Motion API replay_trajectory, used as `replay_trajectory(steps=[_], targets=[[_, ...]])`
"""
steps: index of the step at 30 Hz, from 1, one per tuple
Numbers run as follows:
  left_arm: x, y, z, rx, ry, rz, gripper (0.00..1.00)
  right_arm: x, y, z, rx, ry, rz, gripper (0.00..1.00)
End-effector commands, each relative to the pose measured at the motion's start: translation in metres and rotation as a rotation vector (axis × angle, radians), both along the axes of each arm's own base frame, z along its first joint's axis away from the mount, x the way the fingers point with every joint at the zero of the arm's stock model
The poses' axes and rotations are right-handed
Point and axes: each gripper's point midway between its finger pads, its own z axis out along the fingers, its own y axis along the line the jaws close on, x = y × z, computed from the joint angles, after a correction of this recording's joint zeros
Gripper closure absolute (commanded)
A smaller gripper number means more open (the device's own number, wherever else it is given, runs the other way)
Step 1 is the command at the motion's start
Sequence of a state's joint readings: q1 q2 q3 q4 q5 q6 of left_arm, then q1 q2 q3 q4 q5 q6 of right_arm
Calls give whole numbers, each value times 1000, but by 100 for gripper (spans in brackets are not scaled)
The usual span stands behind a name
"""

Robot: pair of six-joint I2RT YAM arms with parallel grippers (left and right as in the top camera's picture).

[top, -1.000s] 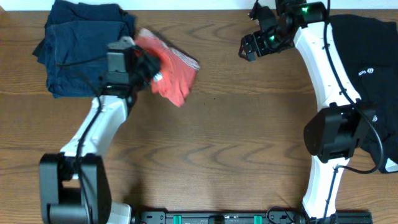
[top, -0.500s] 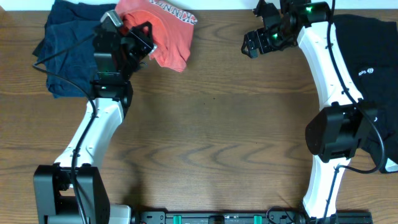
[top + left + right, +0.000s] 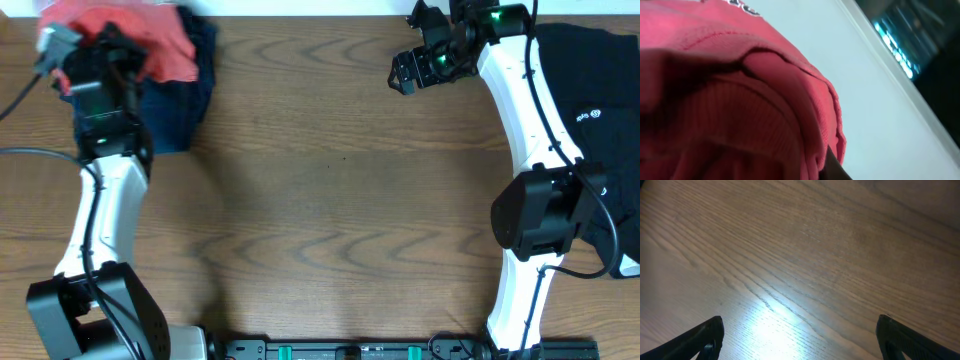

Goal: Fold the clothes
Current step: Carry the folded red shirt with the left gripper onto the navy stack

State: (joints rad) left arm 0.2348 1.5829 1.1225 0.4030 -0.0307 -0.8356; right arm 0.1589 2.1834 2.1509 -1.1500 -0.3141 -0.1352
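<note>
My left gripper (image 3: 105,45) is at the far left back corner, shut on a red garment (image 3: 150,35) with white lettering, held above a pile of folded navy clothes (image 3: 180,100). In the left wrist view the red garment (image 3: 740,100) fills most of the picture and hides the fingers. My right gripper (image 3: 405,72) is open and empty above the bare wooden table (image 3: 340,200) at the back right. In the right wrist view its fingertips (image 3: 800,345) stand wide apart over the wood.
A heap of black clothes (image 3: 590,90) lies at the right edge, beside the right arm. The table's back edge and a white wall (image 3: 890,125) lie just behind the left gripper.
My left gripper has swung the red garment left and back, from beside the navy pile to above its far left corner. The right arm has hardly moved.
</note>
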Motion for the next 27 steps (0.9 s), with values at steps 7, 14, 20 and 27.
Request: replay_trajectory(steps=[7, 14, 20, 27], targets=[[21, 28, 6, -12, -89, 7, 94, 1, -2, -5, 9, 21, -35, 6], [61, 19, -20, 48, -34, -131, 94, 4, -2, -4, 15, 9, -45, 5], [78, 12, -36, 71, 10, -208, 94, 5, -2, -4, 15, 8, -45, 6], [60, 11, -98, -19, 260, -211, 94, 6, -4, -4, 4, 5, -50, 6]])
